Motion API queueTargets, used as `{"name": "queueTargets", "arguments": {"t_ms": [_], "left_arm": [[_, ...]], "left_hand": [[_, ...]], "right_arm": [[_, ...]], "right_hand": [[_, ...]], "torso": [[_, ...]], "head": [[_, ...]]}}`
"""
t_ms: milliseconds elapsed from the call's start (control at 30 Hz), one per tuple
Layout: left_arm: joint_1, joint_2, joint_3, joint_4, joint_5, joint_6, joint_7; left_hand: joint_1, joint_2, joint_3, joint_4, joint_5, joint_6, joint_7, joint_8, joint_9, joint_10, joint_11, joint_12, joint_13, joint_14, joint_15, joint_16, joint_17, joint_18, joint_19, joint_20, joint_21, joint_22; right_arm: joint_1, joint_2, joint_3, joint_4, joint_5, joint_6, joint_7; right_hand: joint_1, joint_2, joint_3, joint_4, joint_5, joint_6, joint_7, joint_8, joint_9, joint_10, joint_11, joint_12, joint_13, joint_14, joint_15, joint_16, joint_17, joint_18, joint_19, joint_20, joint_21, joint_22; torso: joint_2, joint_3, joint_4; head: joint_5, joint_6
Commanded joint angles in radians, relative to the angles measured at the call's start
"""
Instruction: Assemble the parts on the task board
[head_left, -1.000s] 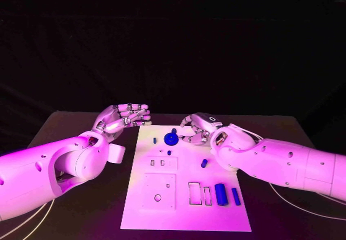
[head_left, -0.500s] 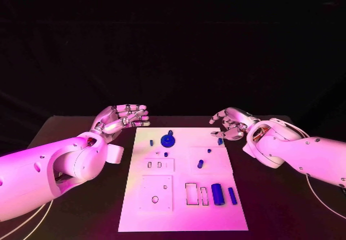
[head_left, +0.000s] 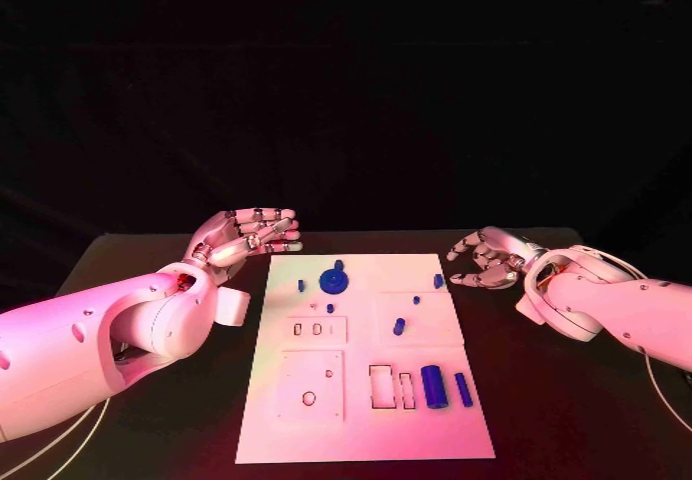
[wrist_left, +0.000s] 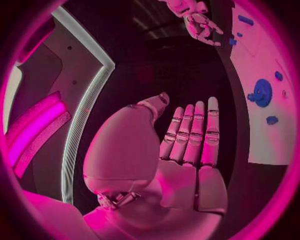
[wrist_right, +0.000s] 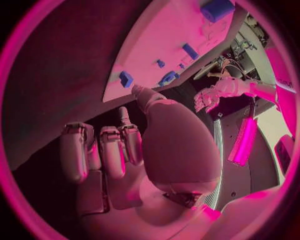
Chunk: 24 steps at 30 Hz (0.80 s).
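The white task board (head_left: 361, 440) lies lengthwise in the middle of the table. A round blue part (head_left: 335, 278) stands near its far end, with small blue pieces (head_left: 400, 326) around it. Two blue cylinders (head_left: 433, 386) lie at the near right. My left hand (head_left: 248, 235) hovers beyond the board's far left corner, fingers straight and apart, holding nothing. My right hand (head_left: 490, 260) is off the board's far right edge, loosely curled and empty. In the left wrist view the board (wrist_left: 262, 135) and the round part (wrist_left: 261, 92) lie to the side of the palm. The right wrist view shows my right hand (wrist_right: 119, 150) beside the board (wrist_right: 169, 35).
Rectangular recesses (head_left: 382, 386) and a raised plate with a hole (head_left: 310, 385) sit at the board's near end. Black table (head_left: 562, 400) stretches on both sides of the board. My two white forearms (head_left: 116, 340) flank it.
My right hand has drawn back from the round blue part, moving right off the board and holding nothing. The left hand has stayed put.
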<state>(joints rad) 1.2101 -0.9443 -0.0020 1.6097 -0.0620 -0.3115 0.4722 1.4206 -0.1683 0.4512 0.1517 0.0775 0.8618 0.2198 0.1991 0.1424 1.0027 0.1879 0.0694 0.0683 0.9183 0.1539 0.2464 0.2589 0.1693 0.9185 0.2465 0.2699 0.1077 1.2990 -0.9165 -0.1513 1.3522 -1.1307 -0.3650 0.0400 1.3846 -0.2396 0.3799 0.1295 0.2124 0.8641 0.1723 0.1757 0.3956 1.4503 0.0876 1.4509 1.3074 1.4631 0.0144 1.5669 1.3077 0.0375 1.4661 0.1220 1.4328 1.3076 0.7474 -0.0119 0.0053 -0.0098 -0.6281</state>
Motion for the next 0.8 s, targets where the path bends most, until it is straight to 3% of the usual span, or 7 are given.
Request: {"name": "queueTargets", "arguments": {"t_ms": [33,167,267,800], "left_arm": [[0.001,0.003,0.000,0.000,0.005,0.020,0.007],[0.001,0.003,0.000,0.000,0.005,0.020,0.007],[0.001,0.003,0.000,0.000,0.005,0.020,0.007],[0.001,0.002,0.000,-0.001,0.005,0.020,0.007]], "left_hand": [[0.000,0.007,0.000,-0.007,-0.003,-0.009,0.020,0.003,0.001,-0.004,0.004,-0.004,-0.001,-0.008,-0.001,-0.005,0.001,0.012,-0.002,0.004,0.004,0.000],[0.000,0.007,0.000,-0.007,-0.003,-0.009,0.020,0.003,0.001,-0.004,0.004,-0.004,-0.001,-0.008,-0.001,-0.005,0.001,0.012,-0.002,0.004,0.004,0.000],[0.000,0.007,0.000,-0.007,-0.003,-0.009,0.020,0.003,0.001,-0.004,0.004,-0.004,-0.001,-0.008,-0.001,-0.005,0.001,0.012,-0.002,0.004,0.004,0.000],[0.000,0.007,0.000,-0.007,-0.003,-0.009,0.020,0.003,0.001,-0.004,0.004,-0.004,-0.001,-0.008,-0.001,-0.005,0.001,0.012,-0.002,0.004,0.004,0.000]], "right_arm": [[-0.006,0.010,0.000,-0.018,0.013,0.040,0.034],[-0.015,0.027,0.000,-0.041,0.014,0.041,0.035],[-0.022,0.038,-0.001,-0.054,0.015,0.041,0.035],[-0.046,0.085,-0.002,-0.096,0.019,0.047,0.026]], "right_hand": [[0.011,-0.001,0.001,-0.005,-0.004,-0.001,0.001,-0.006,0.000,-0.005,0.002,-0.003,0.138,0.108,0.003,0.004,0.263,0.002,0.005,0.001,-0.001,0.136],[0.011,0.000,0.001,-0.005,-0.004,0.000,0.001,-0.007,0.001,-0.004,0.002,-0.001,0.139,0.108,0.003,0.004,0.263,0.002,0.005,0.001,-0.001,0.136],[0.010,0.001,0.002,-0.004,-0.004,0.000,0.001,-0.007,0.001,-0.003,0.002,-0.001,0.140,0.108,0.003,0.004,0.263,0.002,0.006,0.001,0.001,0.137],[0.000,0.017,0.019,0.000,0.009,0.024,-0.002,0.000,0.005,0.008,0.000,0.010,0.150,0.108,0.002,0.004,0.263,0.000,0.011,0.000,0.006,0.143]], "torso": [[0.001,-0.0005,-0.0002],[0.001,-0.0024,0.0023],[0.001,-0.0026,0.0007],[0.000,-0.0017,-0.0009]], "head": [[0.001,-0.003],[0.001,-0.006],[0.004,-0.007],[0.008,-0.016]]}}
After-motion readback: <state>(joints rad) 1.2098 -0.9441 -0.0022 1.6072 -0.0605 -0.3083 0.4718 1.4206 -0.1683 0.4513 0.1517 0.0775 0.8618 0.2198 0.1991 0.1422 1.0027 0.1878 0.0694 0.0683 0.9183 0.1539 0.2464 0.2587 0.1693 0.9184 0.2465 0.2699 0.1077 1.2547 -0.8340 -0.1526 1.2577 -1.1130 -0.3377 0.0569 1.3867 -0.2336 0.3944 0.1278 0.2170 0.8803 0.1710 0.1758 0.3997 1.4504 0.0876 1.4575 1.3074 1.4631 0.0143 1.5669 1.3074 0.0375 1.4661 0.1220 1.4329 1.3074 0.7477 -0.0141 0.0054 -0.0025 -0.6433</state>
